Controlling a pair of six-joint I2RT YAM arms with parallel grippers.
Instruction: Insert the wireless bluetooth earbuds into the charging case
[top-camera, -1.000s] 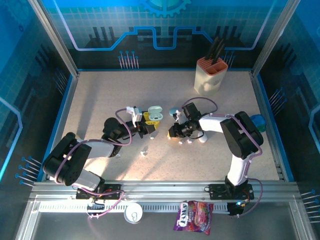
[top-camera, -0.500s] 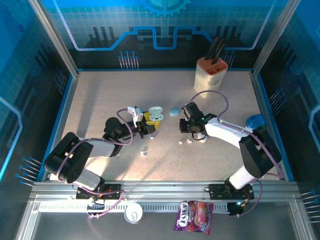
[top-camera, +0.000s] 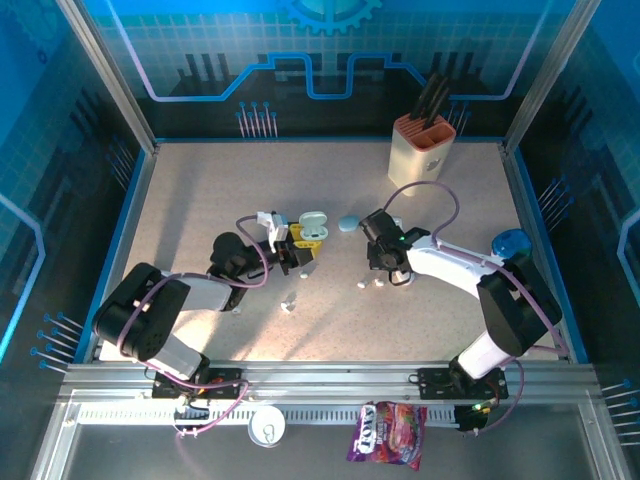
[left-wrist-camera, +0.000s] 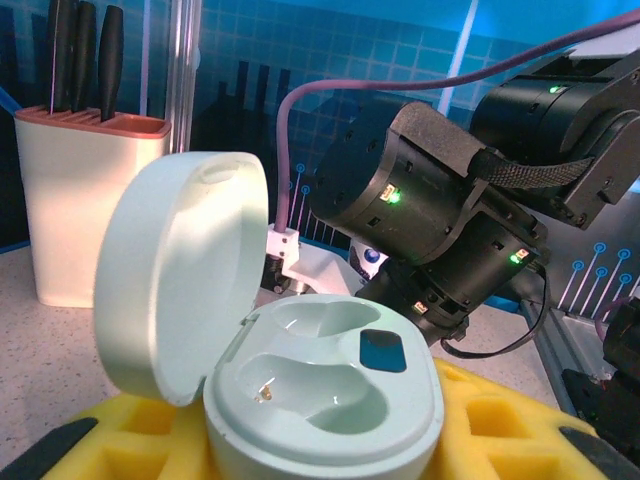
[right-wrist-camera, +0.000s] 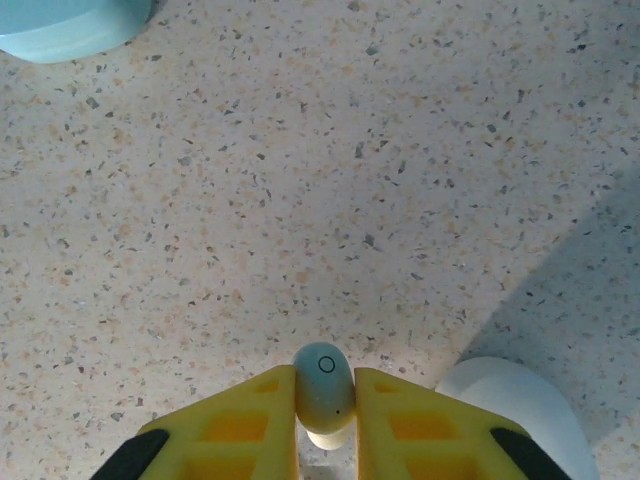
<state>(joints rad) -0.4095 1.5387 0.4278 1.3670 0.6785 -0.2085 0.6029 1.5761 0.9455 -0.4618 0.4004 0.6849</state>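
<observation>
On a speckled, stone-look table (top-camera: 200, 190), the right gripper (right-wrist-camera: 323, 412) is closed on a single earbud (right-wrist-camera: 322, 378). The bud is a glossy, pale blue-green bean with a small ring printed on its face. It is pinched upright between two yellow foam pads (right-wrist-camera: 232, 432), just above the tabletop.

Across a short gap to the left, the left gripper (left-wrist-camera: 320, 455) is clamped on the charging case (left-wrist-camera: 322, 392). The case is a smooth, matte, mint-white pebble seated between that gripper's own notched yellow pads (left-wrist-camera: 500, 425). Its domed lid (left-wrist-camera: 180, 275) stands open on the hinge. Inside are two moulded hollows, both unfilled, with a dark square window beside them.

The held earbud is well apart from the open case, with the right arm's black wrist (left-wrist-camera: 430, 215) facing it from the far side.

Two more buds (top-camera: 362, 284) lie on the table just beside the right gripper. Another (top-camera: 288, 305) rests nearer the left arm.

A closed pale-blue case (top-camera: 347, 223) sits between the two grippers, towards the back of the table. A white rounded object (right-wrist-camera: 512, 412) lies just beside the right pads. A cream knife block (top-camera: 420, 150) with black handles stands at the rear.
</observation>
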